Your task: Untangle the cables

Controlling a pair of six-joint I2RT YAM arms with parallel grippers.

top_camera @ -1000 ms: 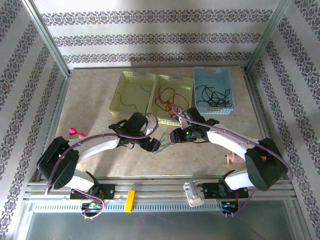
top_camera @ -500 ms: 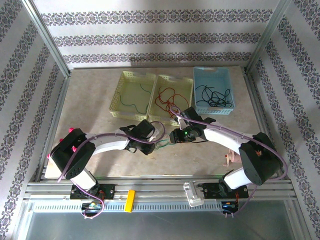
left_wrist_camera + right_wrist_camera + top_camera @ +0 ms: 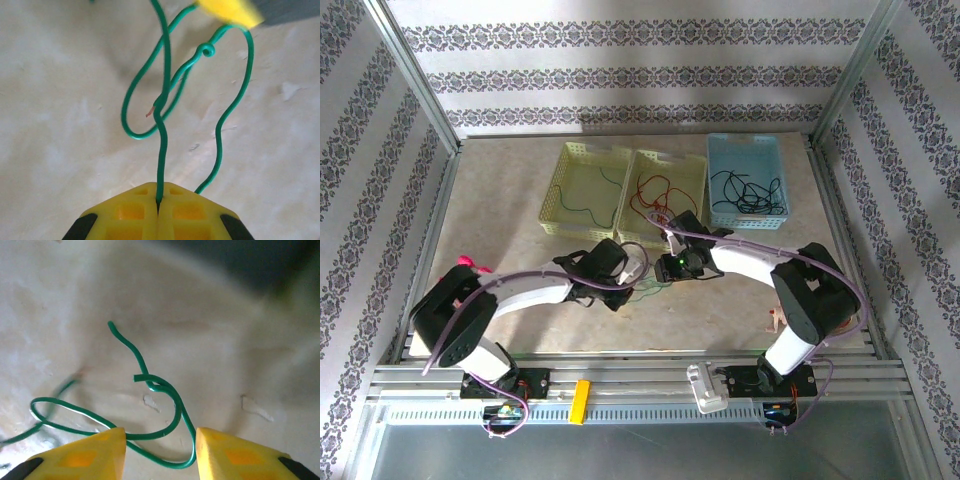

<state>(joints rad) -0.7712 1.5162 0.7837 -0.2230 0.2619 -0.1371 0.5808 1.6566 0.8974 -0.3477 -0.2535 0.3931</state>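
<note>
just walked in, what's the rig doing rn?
Both arms are on a loose green cable lying on the table in front of the baskets. The left gripper is shut on one strand of it. The right gripper is open, with another loop lying between its fingers, nothing gripped. The red cable sits in the middle basket, and black cables in the blue basket.

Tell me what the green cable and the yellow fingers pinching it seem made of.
Green cable: likely copper wire in glossy plastic insulation; a bare reddish tip shows at its cut end. Fingers: probably matte moulded plastic, judging by the square recesses.
</note>
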